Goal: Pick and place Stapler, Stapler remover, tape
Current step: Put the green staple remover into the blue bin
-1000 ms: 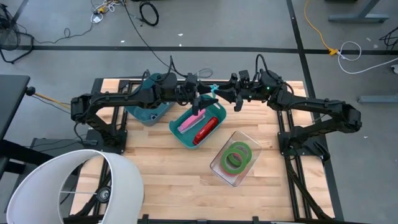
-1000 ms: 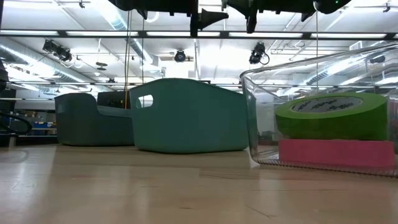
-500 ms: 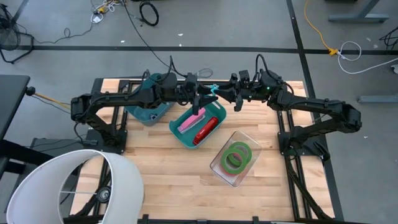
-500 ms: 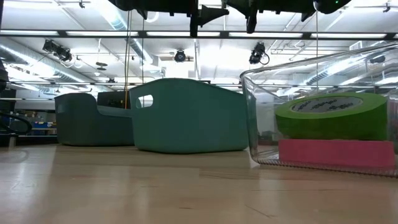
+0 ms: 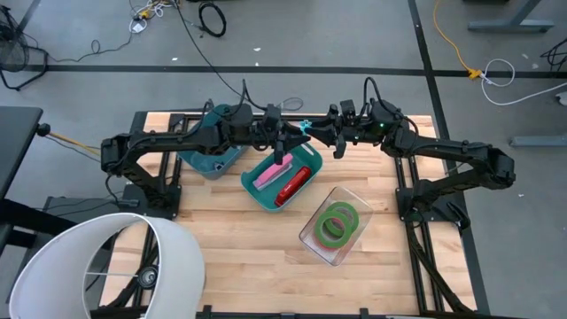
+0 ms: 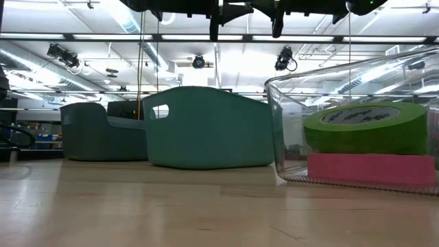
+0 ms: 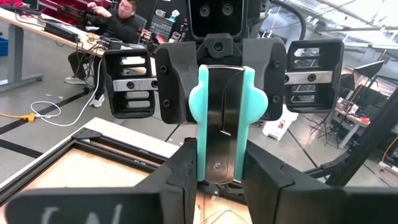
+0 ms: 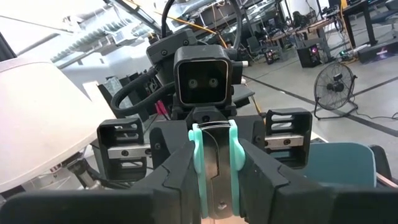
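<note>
Both the left gripper [image 5: 292, 135] and right gripper [image 5: 312, 135] clamp one teal staple remover [image 7: 222, 118] above the teal bin [image 5: 257, 188]. No legible writing.

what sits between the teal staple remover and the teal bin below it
Nothing visible. The teal staple remover hangs between the left gripper and right gripper, above the back edge of the teal bin, with open air beneath.

Nothing legible here tbh. The green tape [image 6: 363, 127] has some dark print on its top face in the low view, but it's way too small to make out.
</note>
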Robot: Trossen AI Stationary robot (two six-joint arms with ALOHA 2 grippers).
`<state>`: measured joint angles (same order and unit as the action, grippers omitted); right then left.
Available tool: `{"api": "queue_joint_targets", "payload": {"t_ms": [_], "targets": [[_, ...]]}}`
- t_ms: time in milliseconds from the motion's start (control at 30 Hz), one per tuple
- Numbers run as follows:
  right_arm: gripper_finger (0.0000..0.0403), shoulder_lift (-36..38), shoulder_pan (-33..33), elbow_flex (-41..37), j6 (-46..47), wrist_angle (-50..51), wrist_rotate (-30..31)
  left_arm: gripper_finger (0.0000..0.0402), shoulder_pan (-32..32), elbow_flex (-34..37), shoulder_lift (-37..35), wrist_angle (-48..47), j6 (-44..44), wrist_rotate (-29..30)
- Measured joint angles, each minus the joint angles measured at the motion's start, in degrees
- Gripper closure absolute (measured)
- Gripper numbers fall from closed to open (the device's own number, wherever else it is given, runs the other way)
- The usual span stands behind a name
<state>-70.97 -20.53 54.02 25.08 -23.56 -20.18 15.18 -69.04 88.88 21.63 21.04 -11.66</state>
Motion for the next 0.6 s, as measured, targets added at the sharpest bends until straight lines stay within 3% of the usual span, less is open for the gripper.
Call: {"api": "queue_joint_targets", "payload": {"t_ms": [333,600], "targets": [[0.0293,0.0,0.0,0.0,-0.1,0.3,-0.2,0.0297,0.0,0.0,0.0,-0.2,0.2,0.0],[0.0204,0.2,0.0,0.0,1.6,0.6,-1.0,0.0298,0.1,0.0,0.0,-0.1,-0.8,0.3]]}}
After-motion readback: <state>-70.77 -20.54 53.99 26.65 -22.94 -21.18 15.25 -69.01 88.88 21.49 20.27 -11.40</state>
